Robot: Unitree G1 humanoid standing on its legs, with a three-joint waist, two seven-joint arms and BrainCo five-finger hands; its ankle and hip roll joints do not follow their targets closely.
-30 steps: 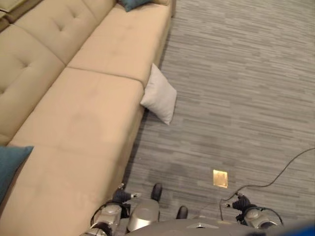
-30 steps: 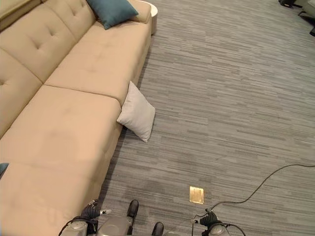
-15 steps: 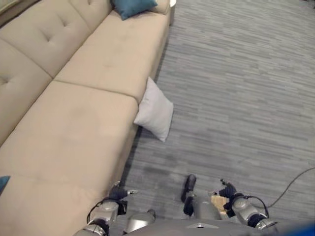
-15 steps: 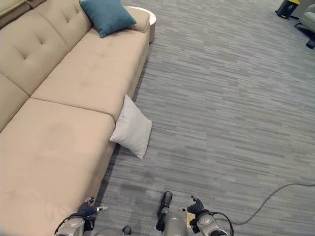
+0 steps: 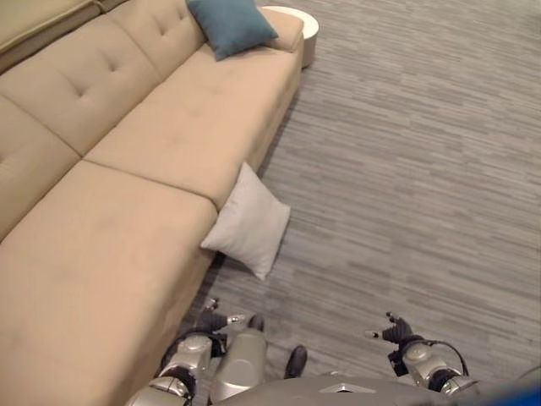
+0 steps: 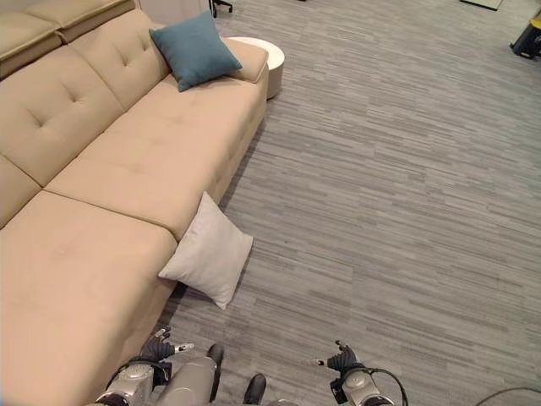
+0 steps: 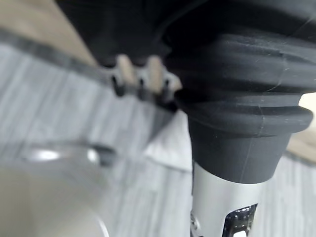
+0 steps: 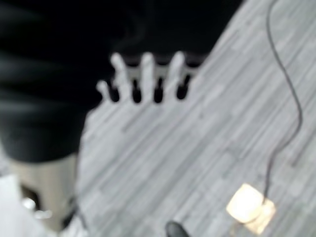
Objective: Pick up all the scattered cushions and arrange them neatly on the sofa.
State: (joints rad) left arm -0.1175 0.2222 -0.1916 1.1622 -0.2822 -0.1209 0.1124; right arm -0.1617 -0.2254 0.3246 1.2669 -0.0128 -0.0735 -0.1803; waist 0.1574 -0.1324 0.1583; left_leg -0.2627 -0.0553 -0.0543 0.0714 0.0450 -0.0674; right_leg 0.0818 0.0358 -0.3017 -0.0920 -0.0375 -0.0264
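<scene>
Your pale grey square cushion (image 5: 249,222) leans on one corner against the front of the long beige fabric sofa (image 5: 127,169), its lower edge on the grey striped carpet floor (image 5: 406,169). It lies just beyond your left hand (image 5: 213,320), a little to the right of it, and not touching it. Your right hand (image 5: 390,329) hangs well apart from the cushion, over bare carpet on the near right. Both hands hold nothing, with fingers (image 8: 143,74) straight and loosely spread. A teal square cushion (image 6: 195,49) rests upright against the backrest at the sofa's far end. The right eye view takes in more of the round white side table (image 6: 258,46) just past that armrest. The right wrist view shows you a small brass floor plate (image 8: 249,207) in the carpet.
</scene>
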